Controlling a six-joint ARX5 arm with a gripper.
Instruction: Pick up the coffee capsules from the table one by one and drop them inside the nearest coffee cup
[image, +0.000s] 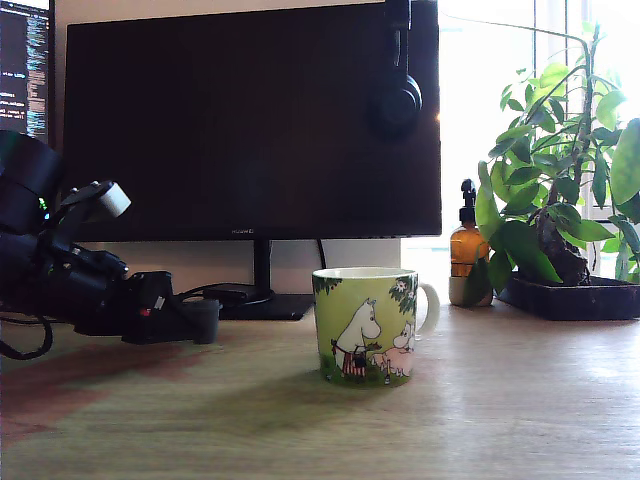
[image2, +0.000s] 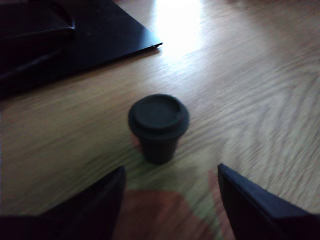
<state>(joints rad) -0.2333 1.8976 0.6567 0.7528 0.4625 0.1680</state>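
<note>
A small dark grey coffee capsule (image2: 158, 125) stands on the light wood table (image2: 250, 90) with its wider rim up. It sits just ahead of my gripper (image2: 171, 175), whose two dark fingers are spread wide and touch nothing. In the exterior view the gripper (image: 180, 322) hangs low over the table (image: 480, 400) at that view's left, with the capsule (image: 206, 321) right at its tip. The coffee cup (image: 366, 325), light green with white cartoon figures and a white handle, stands upright mid-table, to the exterior view's right of the capsule.
A black monitor (image: 250, 120) with headphones (image: 397, 95) hung on it stands behind; its flat base (image2: 75, 35) lies just beyond the capsule. An amber pump bottle (image: 467, 255) and a potted plant (image: 560, 200) in a dark tray (image: 575, 298) occupy the back right.
</note>
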